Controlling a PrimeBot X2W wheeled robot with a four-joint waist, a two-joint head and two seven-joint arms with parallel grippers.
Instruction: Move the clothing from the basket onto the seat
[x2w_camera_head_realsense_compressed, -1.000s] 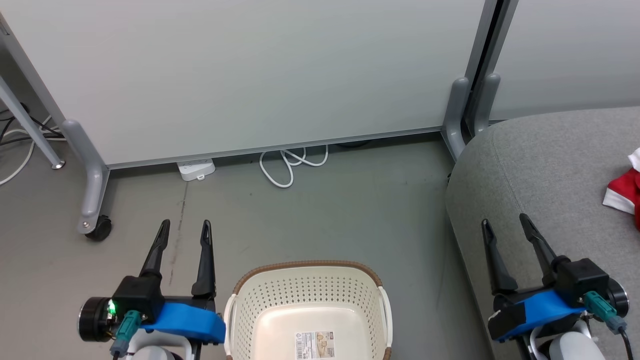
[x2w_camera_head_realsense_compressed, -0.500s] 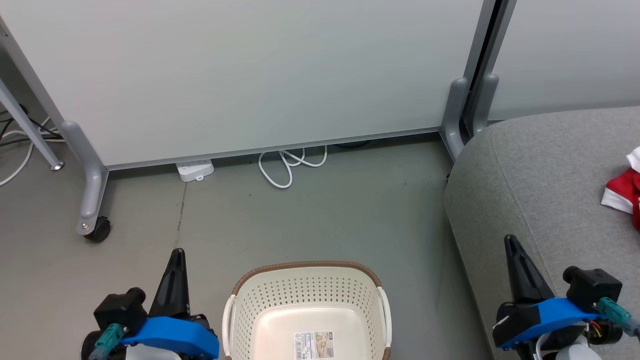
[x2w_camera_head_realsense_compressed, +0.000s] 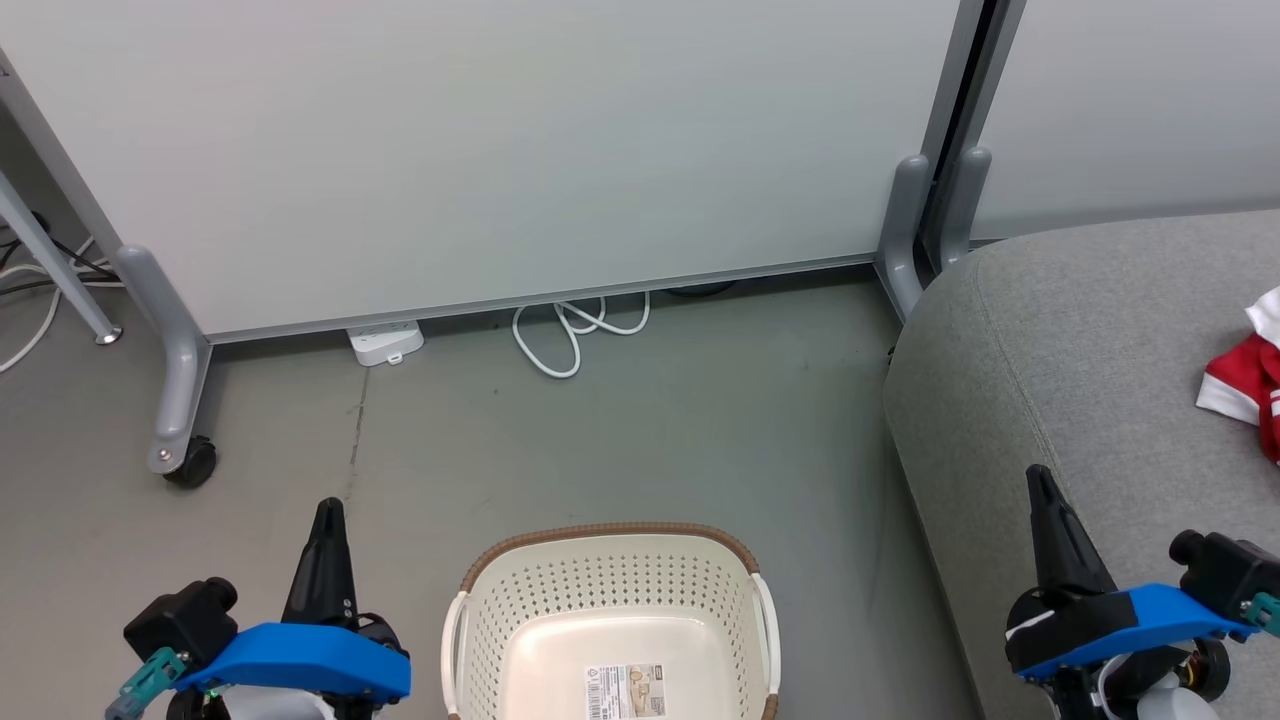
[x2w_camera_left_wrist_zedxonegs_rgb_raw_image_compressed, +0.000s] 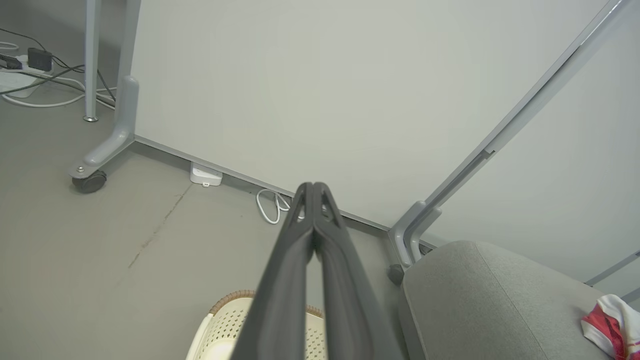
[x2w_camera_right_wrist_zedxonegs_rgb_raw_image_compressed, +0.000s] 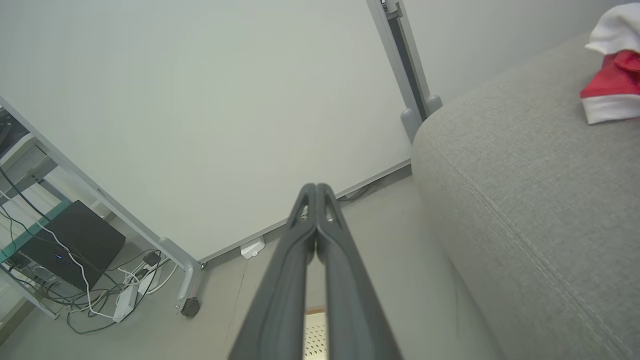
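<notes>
Floor (x2w_camera_head_realsense_compressed: 650, 430): grey, smooth, with one thin crack (x2w_camera_head_realsense_compressed: 356, 440). The basket (x2w_camera_head_realsense_compressed: 610, 530) stands on it between the two claws, with a paper label (x2w_camera_head_realsense_compressed: 627, 690) on its bare bottom.

Left claw (x2w_camera_left_wrist_zedxonegs_rgb_raw_image_compressed: 313, 186): fingers pressed together, gripping nothing, over the floor beside the basket.

Right claw (x2w_camera_right_wrist_zedxonegs_rgb_raw_image_compressed: 316, 186): likewise closed and empty, at the seat's (x2w_camera_head_realsense_compressed: 1080, 340) rounded edge.

Red clothing (x2w_camera_head_realsense_compressed: 1240, 385) with white trim lies on the seat, well in from that edge.

Behind: pale partition panel (x2w_camera_head_realsense_compressed: 500, 150) on a grey castor foot (x2w_camera_head_realsense_compressed: 180, 400). A white power strip (x2w_camera_head_realsense_compressed: 385, 342) and a coiled cable (x2w_camera_head_realsense_compressed: 565, 335) lie along its base.
</notes>
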